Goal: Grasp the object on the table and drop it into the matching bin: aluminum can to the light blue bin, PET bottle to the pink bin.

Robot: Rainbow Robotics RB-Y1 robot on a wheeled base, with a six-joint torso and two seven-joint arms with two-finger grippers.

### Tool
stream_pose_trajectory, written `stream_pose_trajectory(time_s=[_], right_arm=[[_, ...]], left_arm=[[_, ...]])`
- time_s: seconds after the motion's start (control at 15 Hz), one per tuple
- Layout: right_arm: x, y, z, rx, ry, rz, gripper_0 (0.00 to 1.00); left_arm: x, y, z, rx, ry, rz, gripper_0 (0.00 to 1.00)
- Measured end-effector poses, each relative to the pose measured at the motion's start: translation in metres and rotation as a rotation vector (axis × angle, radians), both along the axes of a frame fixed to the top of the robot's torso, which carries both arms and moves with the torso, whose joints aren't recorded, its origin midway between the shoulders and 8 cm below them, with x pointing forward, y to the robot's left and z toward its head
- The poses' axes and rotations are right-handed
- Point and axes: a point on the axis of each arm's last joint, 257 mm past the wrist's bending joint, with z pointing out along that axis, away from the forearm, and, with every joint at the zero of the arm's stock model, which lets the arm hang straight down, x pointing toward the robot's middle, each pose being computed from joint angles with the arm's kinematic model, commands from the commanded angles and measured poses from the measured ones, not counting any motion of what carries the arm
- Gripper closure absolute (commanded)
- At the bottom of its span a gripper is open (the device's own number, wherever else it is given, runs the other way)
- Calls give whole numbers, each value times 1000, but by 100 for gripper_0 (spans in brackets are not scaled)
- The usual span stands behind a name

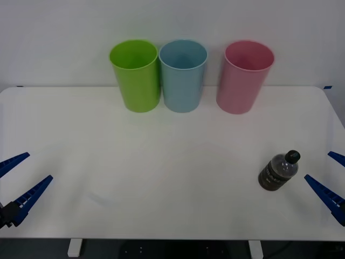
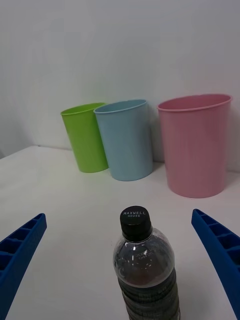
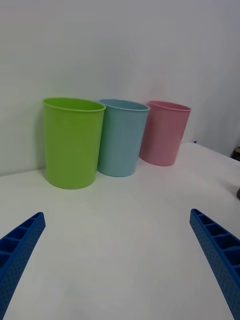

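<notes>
PET bottle upright near right edge of counter, long axis vertical, cap up. Right gripper just beside it, fingers spread, bottle centred ahead between them; clearly nearer arm. Left gripper spread, idle at far left edge. Pink bin beyond bottle. Count: one bottle; three bins, namely lime green bin, light blue bin, pink.

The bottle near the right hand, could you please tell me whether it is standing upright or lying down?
Upright. The bottle stands on its base on the table, its black cap on top.
</notes>
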Motion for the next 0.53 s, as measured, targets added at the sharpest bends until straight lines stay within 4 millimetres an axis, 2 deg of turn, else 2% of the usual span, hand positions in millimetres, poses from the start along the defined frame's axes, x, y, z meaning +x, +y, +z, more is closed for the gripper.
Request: stream_pose_trajectory(time_s=[0.53], right_arm=[[2,-2,4,25,-12,-19,0]], left_arm=[[0,0,0,0,0,0,0]])
